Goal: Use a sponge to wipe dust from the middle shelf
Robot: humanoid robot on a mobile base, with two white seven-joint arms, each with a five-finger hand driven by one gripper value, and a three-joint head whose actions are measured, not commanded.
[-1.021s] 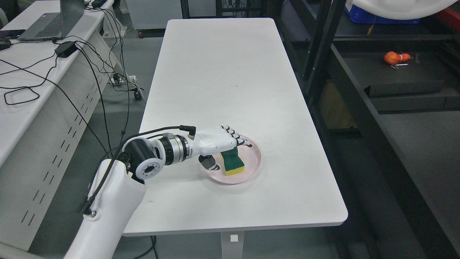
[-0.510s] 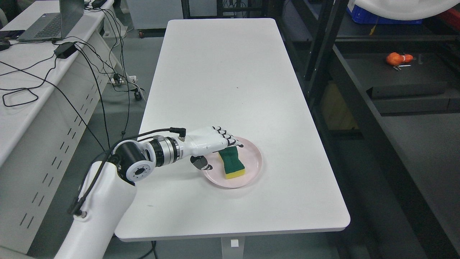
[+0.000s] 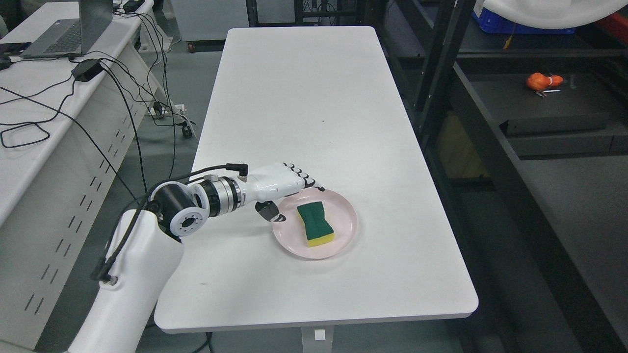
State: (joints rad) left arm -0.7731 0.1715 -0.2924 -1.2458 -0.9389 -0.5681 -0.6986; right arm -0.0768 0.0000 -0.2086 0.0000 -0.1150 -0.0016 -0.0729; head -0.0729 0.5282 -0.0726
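Note:
A green and yellow sponge (image 3: 315, 223) lies flat on a pink plate (image 3: 343, 235) on the white table (image 3: 304, 108). My left hand (image 3: 287, 193) hovers at the plate's left rim, just left of the sponge and apart from it. Its fingers are relaxed and hold nothing. The thumb hangs down over the plate's edge. The black shelving unit (image 3: 495, 147) stands to the right of the table. The right arm does not show.
An orange object (image 3: 539, 81) sits on a black shelf board at the upper right. A white desk (image 3: 44, 113) with a laptop (image 3: 73, 29) and several loose cables stands on the left. A blue crate (image 3: 510, 24) is at the top right.
My left hand drew back from the sponge to the left. The sponge still lies flat on the plate. The camera shifted slightly.

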